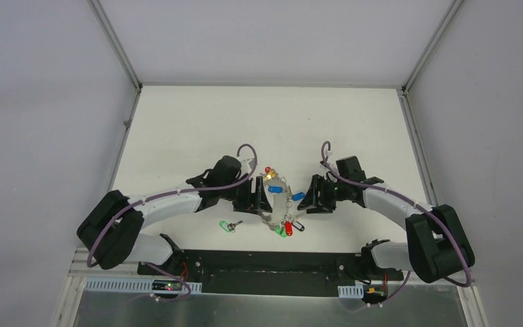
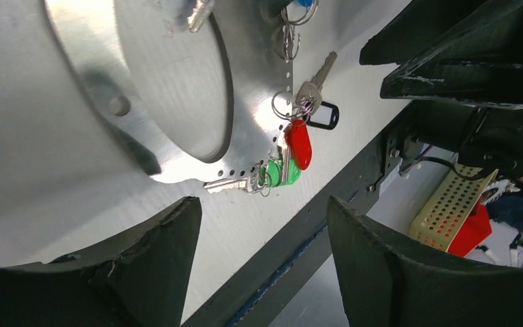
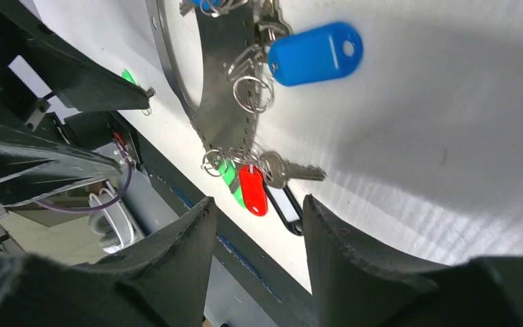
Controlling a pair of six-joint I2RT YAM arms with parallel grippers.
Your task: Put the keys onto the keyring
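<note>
My left tool (image 1: 257,195) and right tool (image 1: 311,194) flank the wide grey perforated metal keyring (image 3: 221,95) on the white bench (image 1: 177,136), both with fingers apart and empty. The loose small key with a green oval tag (image 1: 230,225) lies near-left of the ring, blade towards it and nearest my left tool. The blue-tagged key (image 3: 317,53) rests just beside the ring's right edge; I cannot tell whether it is threaded.

1. White table (image 1: 197,129).
2. Keyring (image 2: 259,102) at its middle, with red, green, black and blue tags trailing onto the surface.
3. Loose green-tag key (image 1: 230,225) lies left of it, apart.
</note>
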